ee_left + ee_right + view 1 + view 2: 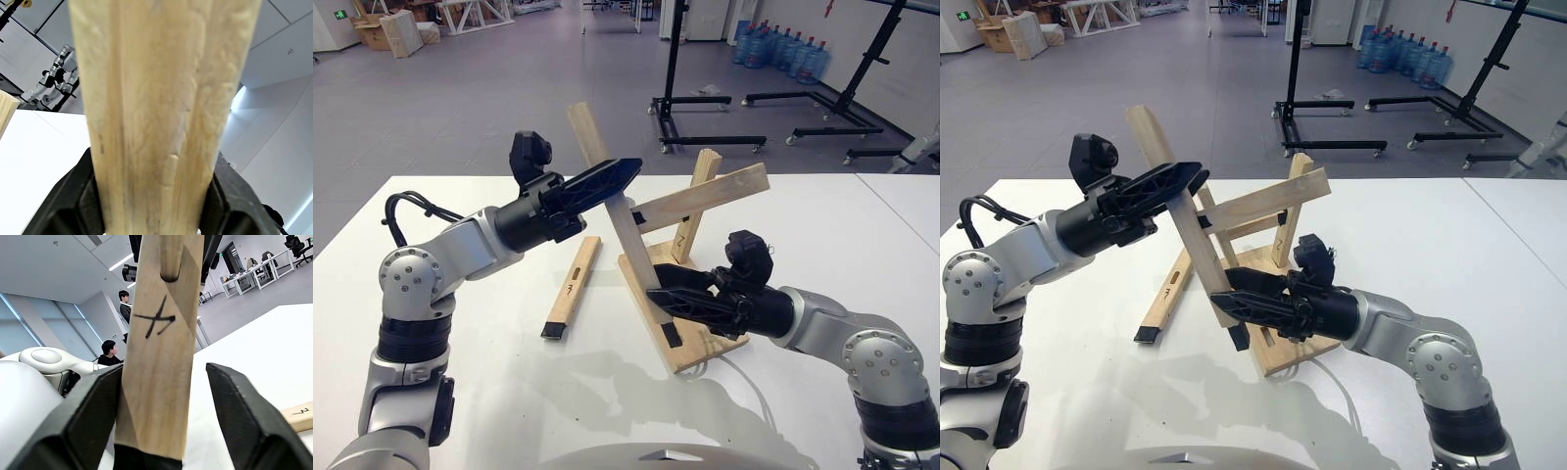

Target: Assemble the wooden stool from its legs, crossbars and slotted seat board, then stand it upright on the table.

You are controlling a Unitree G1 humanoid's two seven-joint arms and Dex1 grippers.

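Left eye view: a loose leg (pixel 572 287) is left flat on the table (pixel 494 392), awaiting its turn. A slanted leg (pixel 628 240) is clamped near its top by the left gripper (pixel 622 176). Its lower end is bracketed by the right gripper (pixel 658 296), fingers parted with one touching, seemingly for guidance into the seat board (pixel 700 352) lying beneath.

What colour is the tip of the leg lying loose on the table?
Black tip; left eye view.
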